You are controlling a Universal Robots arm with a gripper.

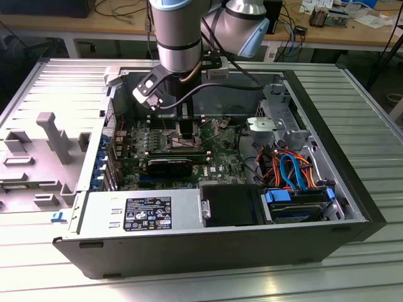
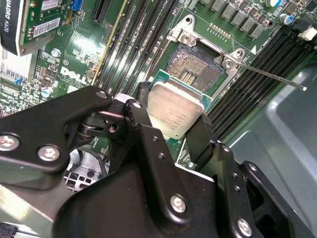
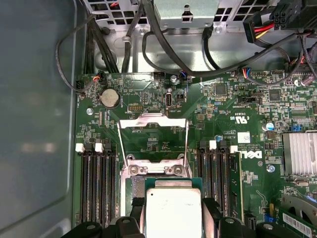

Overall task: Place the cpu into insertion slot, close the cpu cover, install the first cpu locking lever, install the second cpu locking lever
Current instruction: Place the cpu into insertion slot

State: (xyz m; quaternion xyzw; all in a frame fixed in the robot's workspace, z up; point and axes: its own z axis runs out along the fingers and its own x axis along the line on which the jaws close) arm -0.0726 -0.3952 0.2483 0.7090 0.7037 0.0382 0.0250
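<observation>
Electronics laboratory or workshop; an open desktop computer case [image 1: 220, 248] lies on a ribbed metal table [image 1: 365, 113]; a robot arm [image 1: 179, 38] reaches into it; wooden workbenches [image 1: 75, 28] behind carry loose cables [image 1: 293, 28] and small components [image 1: 321, 16].

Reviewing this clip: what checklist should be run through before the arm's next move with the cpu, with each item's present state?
1. Grip on chip: ok. The gripper is shut on the cpu at two opposite edges.
2. Insertion slot bare: ok. Its dark contact field is uncovered in the second wrist view.
3. Cpu cover open: ok. The frame stands raised off the slot.
4. Locking lever released: ok. The thin rod sticks out free.
5. Chip seated: not ok. It overlaps only one edge of the slot.
6. Chip orientation matched to slot: cannot tell.
</observation>
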